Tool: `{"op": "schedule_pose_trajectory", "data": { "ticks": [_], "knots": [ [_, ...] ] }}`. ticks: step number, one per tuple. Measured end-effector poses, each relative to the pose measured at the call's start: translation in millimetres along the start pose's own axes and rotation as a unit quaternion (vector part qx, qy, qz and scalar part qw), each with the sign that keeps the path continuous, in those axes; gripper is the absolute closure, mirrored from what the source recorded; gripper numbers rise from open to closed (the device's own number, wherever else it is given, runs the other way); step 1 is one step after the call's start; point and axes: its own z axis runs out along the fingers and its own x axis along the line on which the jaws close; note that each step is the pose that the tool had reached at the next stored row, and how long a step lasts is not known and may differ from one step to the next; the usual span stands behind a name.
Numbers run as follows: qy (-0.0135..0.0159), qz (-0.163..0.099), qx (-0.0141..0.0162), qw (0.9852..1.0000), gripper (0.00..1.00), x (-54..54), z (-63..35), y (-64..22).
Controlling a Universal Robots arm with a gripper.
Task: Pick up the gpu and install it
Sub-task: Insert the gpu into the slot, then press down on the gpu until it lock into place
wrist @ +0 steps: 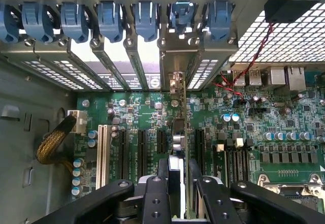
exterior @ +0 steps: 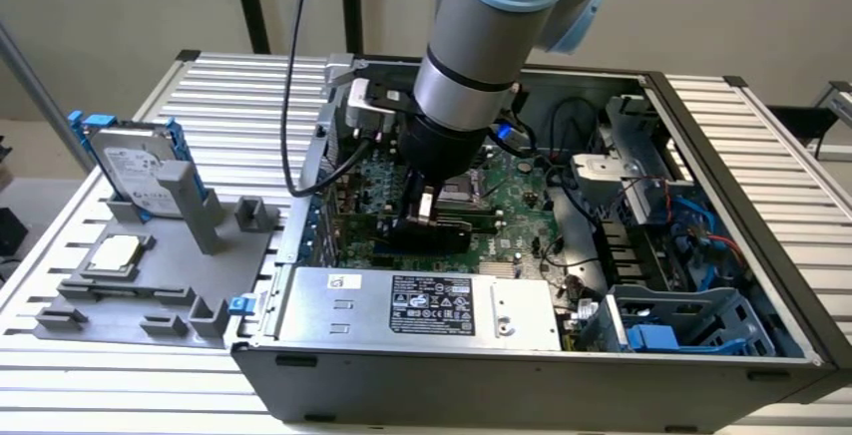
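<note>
Inside the open PC case (exterior: pixel 745 146), my gripper (exterior: pixel 433 217) hangs low over the green motherboard (exterior: pixel 513 181), shut on the gpu (exterior: pixel 429 237), whose black face shows below the fingers. In the wrist view the gpu (wrist: pixel 176 132) appears edge-on between the two black fingers (wrist: pixel 155 196), my gripper (wrist: pixel 177 172) clamped on it. Its silver bracket (wrist: pixel 175 84) lies against the rear slot openings, in line with an expansion slot. Whether the card edge sits in the slot I cannot tell.
A grey fixture tray (exterior: pixel 147 290) at the exterior view's left holds a silver hard drive with blue rails (exterior: pixel 134 161) and a square CPU chip (exterior: pixel 118 252). The power supply (exterior: pixel 413 305), a blue drive cage (exterior: pixel 679 325), blue slot clips (wrist: pixel 144 21) and a braided cable (wrist: pixel 51 142) crowd the case.
</note>
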Motion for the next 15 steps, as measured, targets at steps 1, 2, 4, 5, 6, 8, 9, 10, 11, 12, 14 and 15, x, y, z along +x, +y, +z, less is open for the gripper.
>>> {"op": "schedule_pose_trajectory", "data": {
  "ticks": [1,2,4,5,6,8,9,10,11,12,14,15],
  "knots": [
    [-0.0004,0.0,-0.0002,1.0,0.74,-0.1,-0.4,0.3],
    [-0.0006,0.0,0.0,1.0,0.72,-0.1,-1.9,0.7],
    [0.0001,0.0,-0.0002,1.0,0.65,-0.1,-11.0,2.6],
    [-0.0001,0.0,-0.0001,1.0,0.65,-0.1,-15.0,3.5],
    [0.0001,0.0,-0.0002,1.0,0.65,-0.2,-19.6,4.6],
    [0.0001,0.0,-0.0002,1.0,0.65,-0.3,-28.4,6.6],
    [0.0,0.0,-0.0001,1.0,0.65,-0.3,-32.7,7.6],
    [0.0001,0.0,-0.0002,1.0,0.65,-0.3,-37.3,8.7],
    [0.0001,0.0,-0.0002,1.0,0.65,-0.4,-41.9,9.7],
    [-0.0001,0.0,-0.0001,1.0,0.65,-0.4,-46.3,10.8],
    [0.0,0.0,0.0009,1.0,0.68,-0.5,-53.1,12.3],
    [0.0,0.0,0.0018,1.0,0.75,-0.5,-55.9,12.9]
  ]
}}
